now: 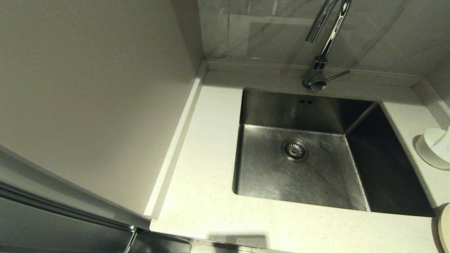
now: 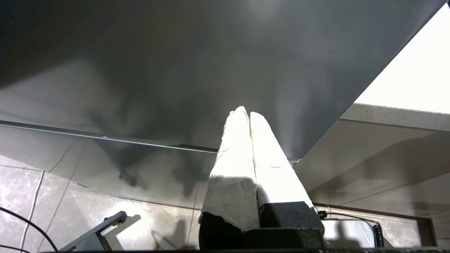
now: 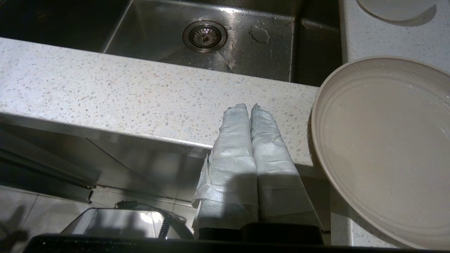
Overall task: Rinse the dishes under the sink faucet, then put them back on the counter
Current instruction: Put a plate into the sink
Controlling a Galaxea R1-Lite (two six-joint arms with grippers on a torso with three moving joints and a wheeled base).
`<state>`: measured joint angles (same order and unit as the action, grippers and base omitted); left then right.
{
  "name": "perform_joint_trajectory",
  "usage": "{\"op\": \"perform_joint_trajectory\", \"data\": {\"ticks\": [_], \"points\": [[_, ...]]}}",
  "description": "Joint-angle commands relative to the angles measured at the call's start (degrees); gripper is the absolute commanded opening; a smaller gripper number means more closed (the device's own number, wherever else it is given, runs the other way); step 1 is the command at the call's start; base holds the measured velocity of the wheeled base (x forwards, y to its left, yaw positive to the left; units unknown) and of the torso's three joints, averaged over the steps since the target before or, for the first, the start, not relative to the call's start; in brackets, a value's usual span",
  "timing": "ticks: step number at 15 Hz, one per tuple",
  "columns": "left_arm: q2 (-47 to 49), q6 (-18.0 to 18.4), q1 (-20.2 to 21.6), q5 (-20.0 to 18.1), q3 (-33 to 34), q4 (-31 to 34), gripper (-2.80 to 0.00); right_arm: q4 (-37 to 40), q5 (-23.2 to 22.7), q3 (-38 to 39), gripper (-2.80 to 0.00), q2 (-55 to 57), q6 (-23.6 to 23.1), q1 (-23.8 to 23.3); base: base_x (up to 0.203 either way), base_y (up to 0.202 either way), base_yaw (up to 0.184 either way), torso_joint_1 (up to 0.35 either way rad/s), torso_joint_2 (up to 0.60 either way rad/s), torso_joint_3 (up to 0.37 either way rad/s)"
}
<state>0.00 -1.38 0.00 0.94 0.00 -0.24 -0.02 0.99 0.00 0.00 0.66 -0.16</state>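
The steel sink (image 1: 267,175) holds nothing but its drain strainer (image 1: 294,150), and the basin floor looks wet. The chrome faucet (image 1: 328,38) arches over its back rim, and no water runs from it. The cream-white plate (image 3: 383,147) lies on the counter (image 1: 204,147) at the sink's near right corner, with droplets on it. The small white bowl (image 1: 433,147) stands further back on the right strip. I cannot make out the spoon. My right gripper (image 3: 249,105) is shut and empty, low at the counter's front edge, left of the plate. My left gripper (image 2: 245,111) is shut, below counter height.
A tall pale wall panel (image 1: 88,88) closes off the counter's left side. The faucet's thin lever (image 1: 338,75) sticks out to the right. A dark grey cabinet front (image 2: 175,70) fills the left wrist view. Neither arm shows in the head view.
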Motion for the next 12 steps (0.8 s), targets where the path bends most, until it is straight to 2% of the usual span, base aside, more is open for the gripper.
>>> {"op": "perform_joint_trajectory", "data": {"ticks": [1, 4, 8, 12], "points": [[-0.2, 0.0, 0.0, 0.0, 0.0, 0.0, -2.80, -0.1, 0.1, 0.0, -2.80, 0.0, -0.1, 0.1, 0.000, 0.000, 0.000, 0.000, 0.00, 0.000], [-0.2, 0.0, 0.0, 0.0, 0.0, 0.0, -2.80, -0.3, -0.1, -2.4, -2.80, 0.0, -0.1, 0.0, 0.000, 0.000, 0.000, 0.000, 0.00, 0.000], [-0.2, 0.0, 0.0, 0.0, 0.0, 0.0, -2.80, 5.9, 0.7, -14.7, -2.80, 3.2, -0.4, 0.0, 0.000, 0.000, 0.000, 0.000, 0.00, 0.000], [-0.2, 0.0, 0.0, 0.0, 0.0, 0.0, -2.80, 11.2, 8.4, -26.5, -2.80, 20.1, -0.4, -0.1, 0.000, 0.000, 0.000, 0.000, 0.00, 0.000]]}}
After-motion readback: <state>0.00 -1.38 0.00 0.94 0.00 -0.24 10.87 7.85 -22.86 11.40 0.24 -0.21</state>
